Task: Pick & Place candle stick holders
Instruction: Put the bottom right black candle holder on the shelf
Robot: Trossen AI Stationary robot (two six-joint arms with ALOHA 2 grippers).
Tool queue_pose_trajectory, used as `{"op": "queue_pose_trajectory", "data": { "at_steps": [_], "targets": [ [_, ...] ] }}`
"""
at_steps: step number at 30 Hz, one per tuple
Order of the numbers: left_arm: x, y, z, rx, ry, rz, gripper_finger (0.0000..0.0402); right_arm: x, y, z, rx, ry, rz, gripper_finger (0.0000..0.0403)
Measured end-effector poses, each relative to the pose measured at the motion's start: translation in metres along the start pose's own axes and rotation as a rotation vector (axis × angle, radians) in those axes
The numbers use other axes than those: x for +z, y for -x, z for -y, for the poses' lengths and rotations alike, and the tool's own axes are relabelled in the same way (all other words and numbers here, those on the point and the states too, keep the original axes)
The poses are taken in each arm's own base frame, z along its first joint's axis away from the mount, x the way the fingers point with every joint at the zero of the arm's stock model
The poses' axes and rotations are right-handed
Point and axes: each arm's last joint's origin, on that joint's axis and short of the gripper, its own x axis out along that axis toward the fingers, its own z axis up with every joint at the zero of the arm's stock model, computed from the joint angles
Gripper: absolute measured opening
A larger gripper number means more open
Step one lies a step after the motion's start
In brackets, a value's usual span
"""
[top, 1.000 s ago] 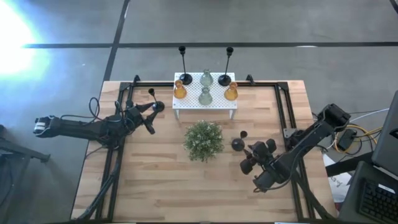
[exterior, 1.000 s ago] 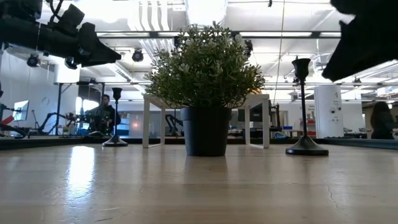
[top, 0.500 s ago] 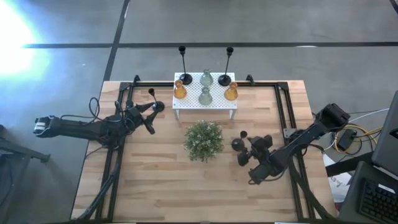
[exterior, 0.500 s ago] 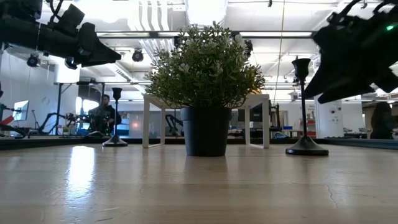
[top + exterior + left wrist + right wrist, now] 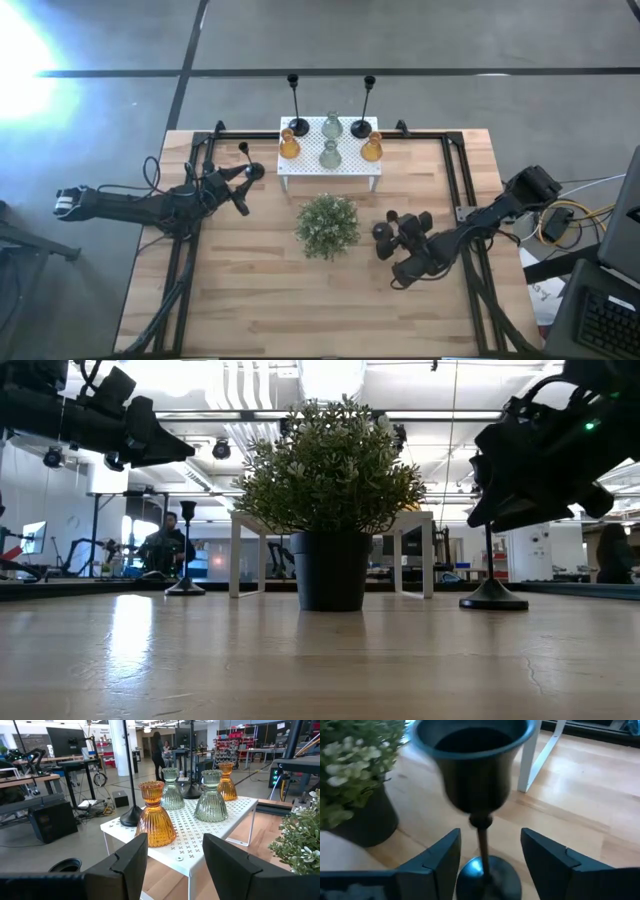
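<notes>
A tall thin black candle stick holder [image 5: 384, 231] stands by its round base on the wooden table, right of the plant. My right gripper [image 5: 487, 862] is open, one finger on either side of its thin stem [image 5: 482, 840], below the cup [image 5: 470, 750], with a gap on both sides. A second black stem [image 5: 254, 171] stands at the table's left. On the white stand [image 5: 330, 173] are two amber holders [image 5: 289, 147], two clear-grey ones [image 5: 331, 154] and two more black stems [image 5: 298, 126]. My left gripper [image 5: 175, 865] hovers open at the left, facing the stand.
A bushy green plant in a dark pot [image 5: 327, 225] stands mid-table, just left of the right gripper. Black frame rails [image 5: 455, 180] run along the table's left and right sides. Bare wood lies toward the near edge [image 5: 320, 320].
My right gripper has come down and gone toward the table's far side, closing in on the black stem until its fingers stand around it. The stem has stayed upright in place.
</notes>
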Motion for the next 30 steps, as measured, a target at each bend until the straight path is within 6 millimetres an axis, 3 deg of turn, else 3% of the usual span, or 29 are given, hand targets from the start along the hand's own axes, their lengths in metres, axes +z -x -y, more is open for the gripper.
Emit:
{"op": "queue_pose_trajectory", "data": {
  "at_steps": [4, 9, 12, 16, 24, 30],
  "targets": [
    [0.000, 0.000, 0.000, 0.000, 0.000, 0.000, 0.0195, 0.002, -0.003, 0.001, -0.015, -0.006, 0.002, 0.0148],
    [0.000, 0.000, 0.000, 0.000, 0.000, 0.000, 0.0195, 0.006, 0.000, -0.004, -0.003, 0.035, -0.002, 0.0026],
    [0.000, 0.000, 0.000, 0.000, 0.000, 0.000, 0.0195, 0.019, 0.007, -0.013, 0.028, 0.080, -0.022, 0.0014],
    [0.000, 0.000, 0.000, 0.000, 0.000, 0.000, 0.0195, 0.060, 0.026, -0.021, 0.058, 0.142, -0.014, 0.0012],
    [0.000, 0.000, 0.000, 0.000, 0.000, 0.000, 0.0195, 0.147, 0.061, -0.016, 0.126, 0.218, 0.050, 0.0011],
    [0.000, 0.000, 0.000, 0.000, 0.000, 0.000, 0.0195, 0.193, 0.069, -0.007, 0.180, 0.253, 0.046, 0.0010]
  ]
}}
